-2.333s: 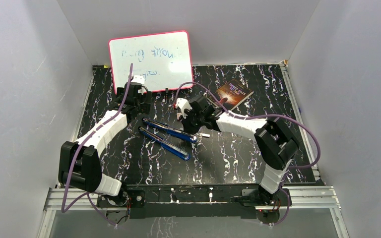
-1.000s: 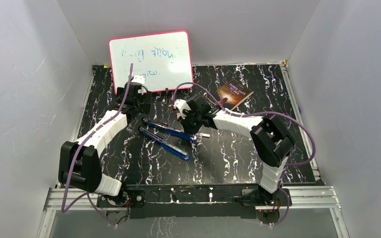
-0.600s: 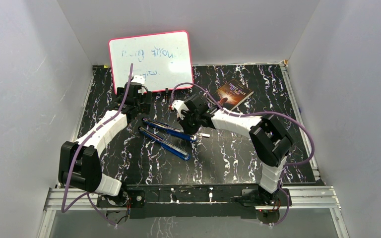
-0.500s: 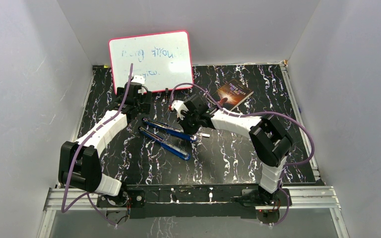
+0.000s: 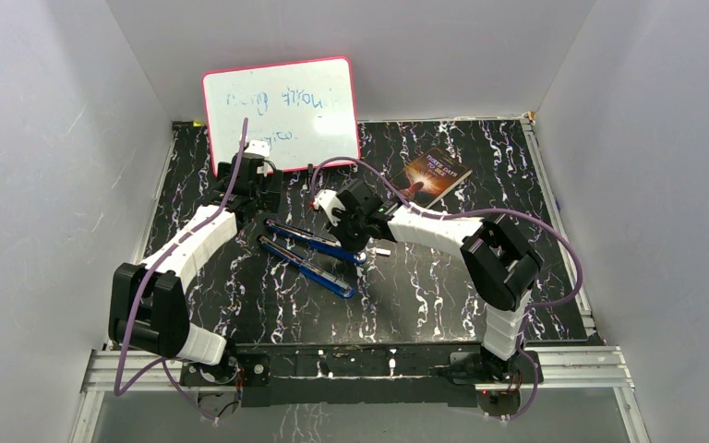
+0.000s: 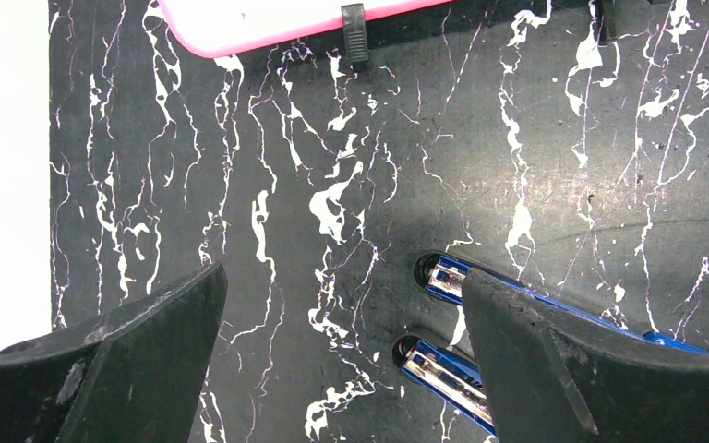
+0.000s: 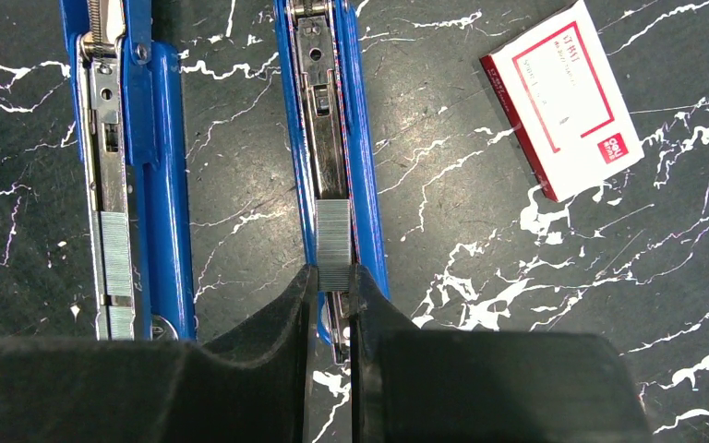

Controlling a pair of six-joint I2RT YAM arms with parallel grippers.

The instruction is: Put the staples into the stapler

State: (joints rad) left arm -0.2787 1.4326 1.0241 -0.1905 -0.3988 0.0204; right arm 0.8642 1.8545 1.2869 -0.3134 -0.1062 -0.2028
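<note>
Your right gripper (image 7: 334,275) is pinched closed on the short, thin, silvery-grey strip of staples (image 7: 334,242). The strip lines up with the metal channel of a blue stapler (image 7: 360,138), which lies hinged open, though you cannot tell whether it is seated in the channel. A second blue stapler lies parallel on the left. The small white box with a red label (image 7: 563,97) rests apart on the black marbled table (image 7: 517,305). Your left gripper (image 6: 342,281) hangs spread wide, holding nothing, just beside the staplers' rounded ends.
</note>
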